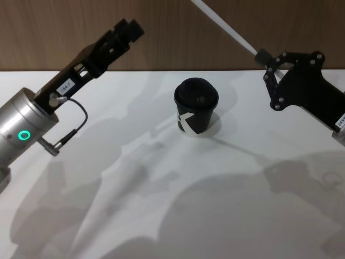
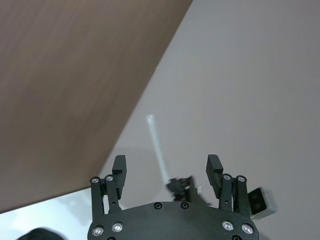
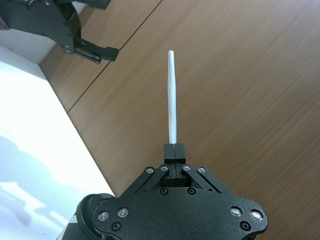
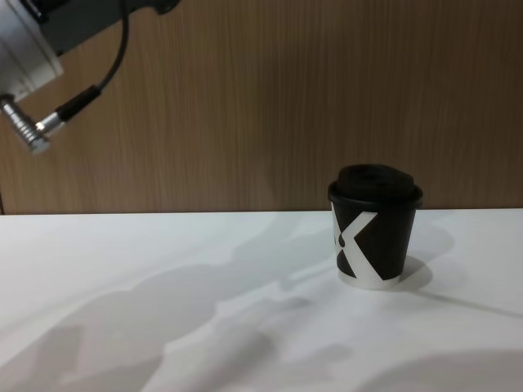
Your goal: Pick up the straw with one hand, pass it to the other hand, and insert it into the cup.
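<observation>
The right claw (image 3: 172, 150) is pinched shut on the lower end of the straw (image 3: 171, 95), raised above the right rear of the worktop (image 1: 135, 189). From that grip the straw runs straight, slanting up and toward the robot's left, free end leading. The left claw (image 1: 131, 28) hangs wide and empty at the left, well apart, aimed toward the straw. In its wrist view the straw shows farther off between its jaws. The lidded cup (image 1: 195, 108) stands on the worktop below and between both claws. The pass looks next.

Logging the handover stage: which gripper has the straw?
The right gripper, fingers shut on the straw; the left gripper is open and holds nothing.
</observation>
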